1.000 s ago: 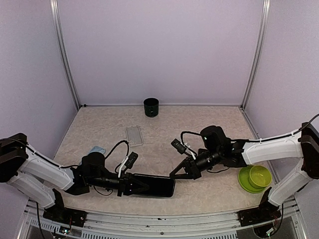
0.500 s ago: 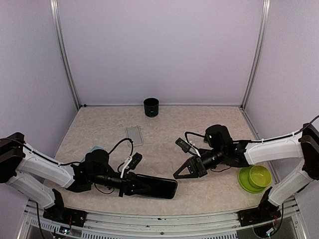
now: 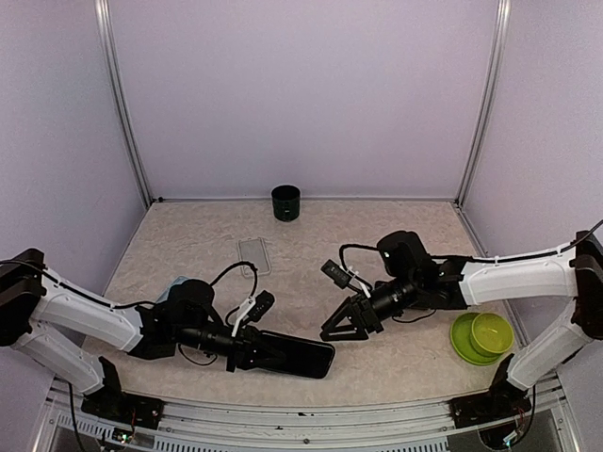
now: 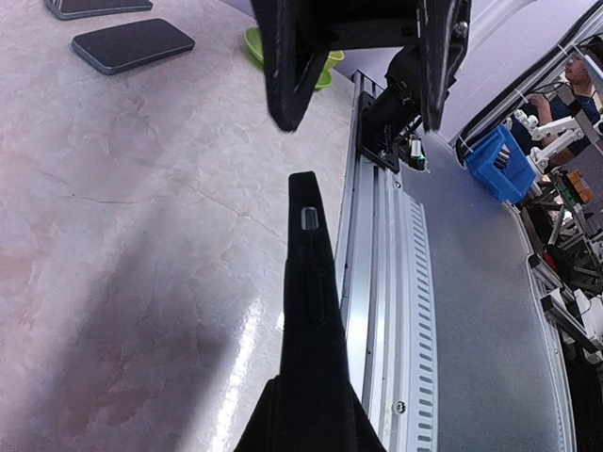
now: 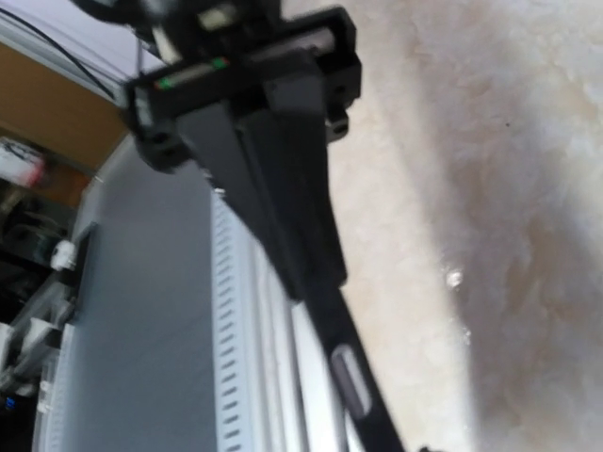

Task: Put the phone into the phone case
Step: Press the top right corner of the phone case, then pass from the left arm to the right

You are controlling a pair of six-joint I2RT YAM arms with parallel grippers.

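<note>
My left gripper is shut on one end of a black phone case, held low near the table's front edge. The case's glossy dark face looks like the phone lying in it, but I cannot tell the two apart. In the left wrist view the case stands edge-on, showing a small cut-out and a moulded button strip. My right gripper is open just beyond the case's free end, touching nothing. Its two fingers stand apart above that end. The right wrist view shows the left gripper clamped on the case.
A clear case lies flat at mid-table. A dark green cup stands at the back wall and a green bowl at the right. A light blue item peeks out behind my left arm. A dark phone lies near the bowl.
My right gripper has opened and risen a little above the case's end. My left gripper has shifted the case slightly to the right.
</note>
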